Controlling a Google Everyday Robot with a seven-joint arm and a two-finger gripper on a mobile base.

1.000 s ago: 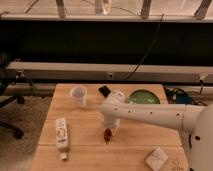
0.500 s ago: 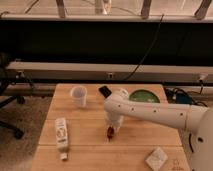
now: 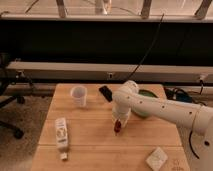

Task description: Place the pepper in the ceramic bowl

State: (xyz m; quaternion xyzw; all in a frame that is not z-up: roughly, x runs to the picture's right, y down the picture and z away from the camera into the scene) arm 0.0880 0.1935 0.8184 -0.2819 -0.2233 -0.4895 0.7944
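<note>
The wooden table point(image 3: 90, 150) fills the lower half of the camera view, and the white arm point(image 3: 165, 107) reaches in across it from 3 o'clock. The ceramic bowl point(image 3: 149, 93) sits toward the table's far right, its green rim half hidden behind the arm. A white bottle point(image 3: 61, 134) lies on its side at 8 o'clock from the table's centre. A white cup point(image 3: 78, 96) stands upright at 10 o'clock, and a pale packet point(image 3: 157, 158) rests near the front edge at 5 o'clock. A dark flat object point(image 3: 105, 92) lies at 12 o'clock, just beside the arm.

The gripper point(image 3: 118, 122) points down near the middle of the table, pinching the pepper point(image 3: 117, 127). The pepper hangs red from its tip, just above the wood and clear of every other item.

By my reading the pick is done and the carry is under way. The next move calls for travel toward 2 o'clock, with enough height to clear the bowl's rim. Then the gripper lowers over the hollow and releases.

Against the earlier frames, the gripper and pepper have shifted from further toward 7 o'clock to a spot nearer the bowl. The bowl, bottle, cup, packet and dark object lie where they did.
</note>
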